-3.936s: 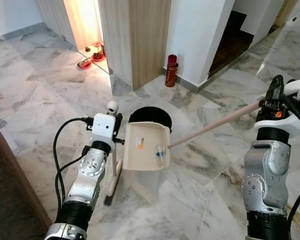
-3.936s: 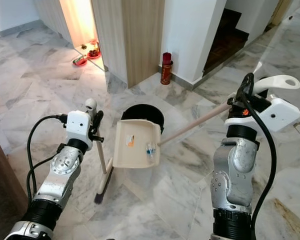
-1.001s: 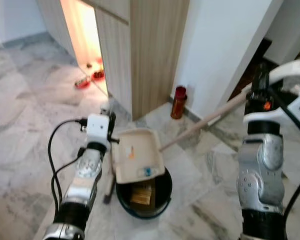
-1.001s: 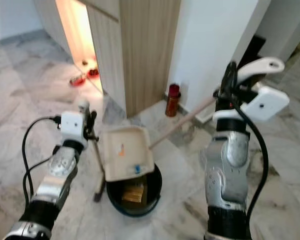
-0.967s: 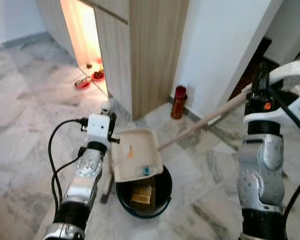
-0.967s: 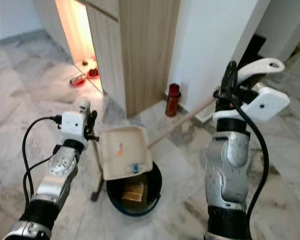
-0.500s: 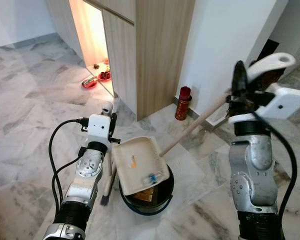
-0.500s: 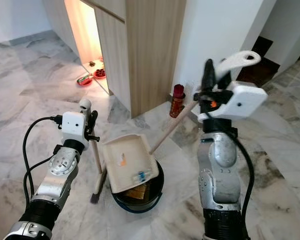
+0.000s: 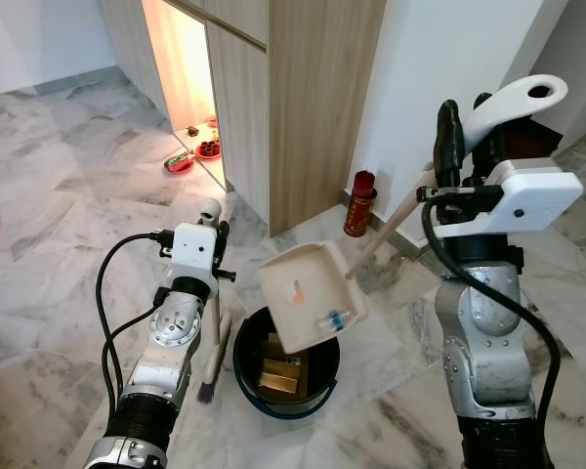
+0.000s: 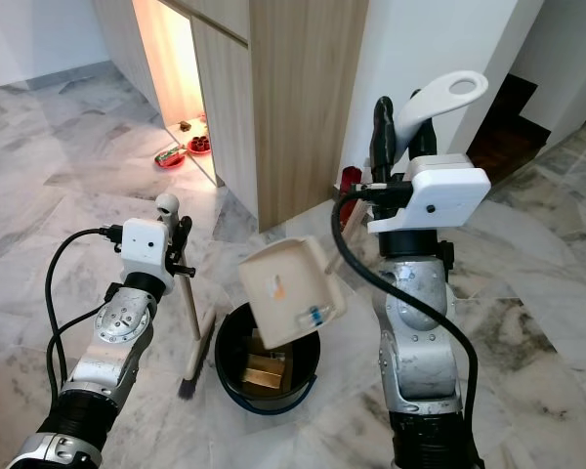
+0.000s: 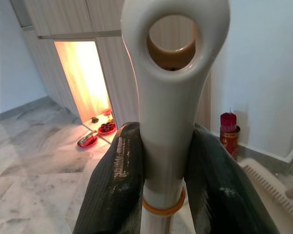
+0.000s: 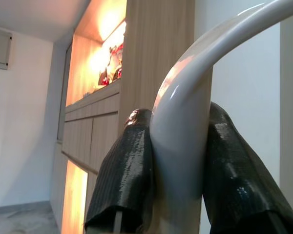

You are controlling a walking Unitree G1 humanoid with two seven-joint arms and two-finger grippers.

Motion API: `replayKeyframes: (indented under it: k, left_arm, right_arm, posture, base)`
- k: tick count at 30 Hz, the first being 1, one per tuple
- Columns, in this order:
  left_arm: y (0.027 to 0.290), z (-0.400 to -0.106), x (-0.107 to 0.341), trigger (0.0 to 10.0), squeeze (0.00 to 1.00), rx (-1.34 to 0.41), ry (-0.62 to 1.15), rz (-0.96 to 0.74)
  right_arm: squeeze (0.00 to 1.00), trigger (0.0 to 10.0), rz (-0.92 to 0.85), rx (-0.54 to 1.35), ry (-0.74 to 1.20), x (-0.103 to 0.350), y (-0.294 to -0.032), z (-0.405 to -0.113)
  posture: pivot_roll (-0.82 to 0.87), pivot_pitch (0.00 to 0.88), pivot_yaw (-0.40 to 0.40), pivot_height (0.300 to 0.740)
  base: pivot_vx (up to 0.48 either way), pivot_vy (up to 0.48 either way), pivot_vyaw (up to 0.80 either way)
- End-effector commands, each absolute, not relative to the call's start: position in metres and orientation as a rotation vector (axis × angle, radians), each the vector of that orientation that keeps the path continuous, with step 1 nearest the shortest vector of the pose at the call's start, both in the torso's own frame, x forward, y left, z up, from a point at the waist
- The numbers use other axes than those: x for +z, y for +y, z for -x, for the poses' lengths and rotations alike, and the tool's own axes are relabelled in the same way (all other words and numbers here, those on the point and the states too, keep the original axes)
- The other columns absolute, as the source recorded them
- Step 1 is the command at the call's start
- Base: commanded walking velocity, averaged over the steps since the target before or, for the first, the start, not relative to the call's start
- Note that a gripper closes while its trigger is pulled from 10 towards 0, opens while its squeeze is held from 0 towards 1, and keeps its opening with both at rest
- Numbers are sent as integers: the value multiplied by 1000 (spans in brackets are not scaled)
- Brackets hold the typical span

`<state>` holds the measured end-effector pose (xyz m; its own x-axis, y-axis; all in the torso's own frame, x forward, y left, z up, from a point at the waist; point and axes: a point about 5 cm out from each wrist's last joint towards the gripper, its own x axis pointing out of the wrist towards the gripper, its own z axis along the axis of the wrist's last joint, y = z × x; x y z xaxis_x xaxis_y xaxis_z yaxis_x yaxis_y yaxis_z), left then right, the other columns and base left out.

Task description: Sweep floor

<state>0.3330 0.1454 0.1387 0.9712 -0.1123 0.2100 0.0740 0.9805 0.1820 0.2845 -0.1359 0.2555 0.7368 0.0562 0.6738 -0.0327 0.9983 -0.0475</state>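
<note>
On your left, the left tool (image 9: 212, 234) was pinching the white handle top of the broom (image 9: 213, 322), its two black fingers (image 11: 118, 185) pressed against either side of the stem just above an orange ring. The broom stood nearly upright, its dark bristles touching the marble floor (image 9: 68, 244) just beside the black bin (image 9: 285, 376).

In the middle, you had the cream dustpan (image 9: 310, 296) raised above the bin and tipped, its open mouth facing down toward the bin's opening. A small clear bottle with a blue cap (image 9: 336, 317) lay at the pan's lower edge, and an orange scrap (image 9: 297, 289) sat higher on its inner face. Inside the bin lay a yellowish box-like piece (image 9: 281, 373).

Behind the bin, a wooden cabinet (image 9: 313, 98) stood against the white wall, with a lit niche to its left holding red dishes (image 9: 193, 154) on the floor. A red cylinder (image 9: 360, 203) stood at the wall's foot.

On your right, the right tool (image 9: 461, 147) was held high, clamped on the dustpan's long handle (image 9: 391, 227) near its white looped end (image 9: 516, 98); the wrist view showed both black fingers (image 12: 127, 180) squeezed against the white grip.
</note>
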Motion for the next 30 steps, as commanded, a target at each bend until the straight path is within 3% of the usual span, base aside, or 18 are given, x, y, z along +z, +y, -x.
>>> replayKeyframes:
  k: [1,10,30]
  left_arm:
    - [142,-333,152,10000,0,-110,-294,-188]
    - [141,-332,152,10000,0,-118,-297,-188]
    - [141,-332,152,10000,0,-120,-297,-185]
  right_arm:
    - [0,10000,31,83,-891,279,-127,-270]
    - [0,10000,27,333,-920,274,-77,-253]
    - [0,10000,122,422,-973,275,-60,-243]
  posture:
    - [115,82,-33,740]
    - [112,86,-33,740]
    - [113,85,-35,740]
  base:
    - [0,0,0]
    - [0,0,0]
    - [0,0,0]
